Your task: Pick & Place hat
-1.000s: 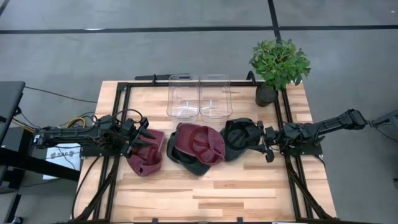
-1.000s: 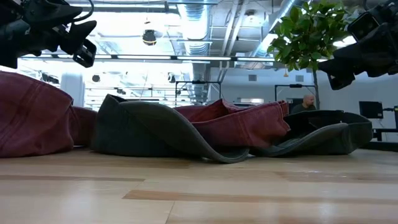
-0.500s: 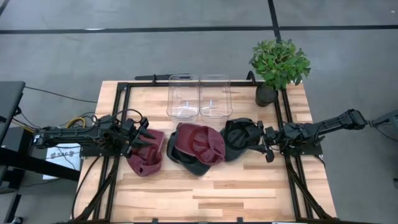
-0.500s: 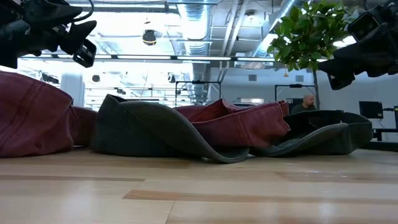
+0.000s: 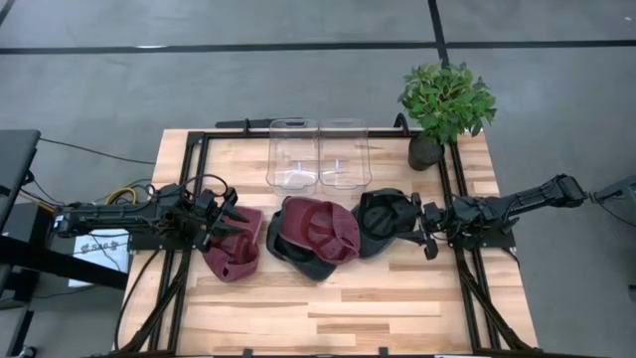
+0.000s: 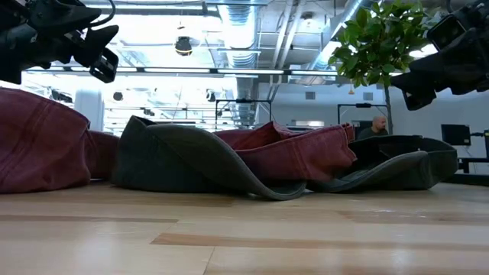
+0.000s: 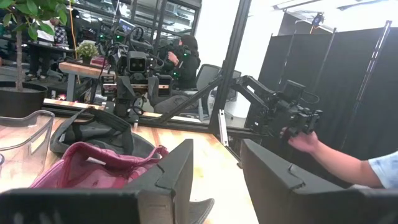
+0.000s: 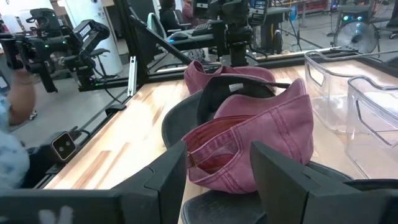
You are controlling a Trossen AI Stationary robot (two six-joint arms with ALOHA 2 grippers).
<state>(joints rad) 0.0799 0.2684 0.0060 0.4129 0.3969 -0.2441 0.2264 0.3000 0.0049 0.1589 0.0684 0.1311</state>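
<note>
We see four soft fabric hats lying in a row on the wooden table, in front of two clear plastic bins. Left of the bins, our left gripper hangs just over the crumpled maroon hat, fingers parted and empty. The middle maroon cap sits on a dark grey one, open side up. Right of the bins, our right gripper hovers at the edge of the other dark grey hat, fingers apart, holding nothing.

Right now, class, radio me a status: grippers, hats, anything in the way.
Left gripper open above maroon hat. Right gripper open at dark hat. Middle maroon hat untouched, overlapping dark one. Clear bins beyond; nothing blocking.
</note>
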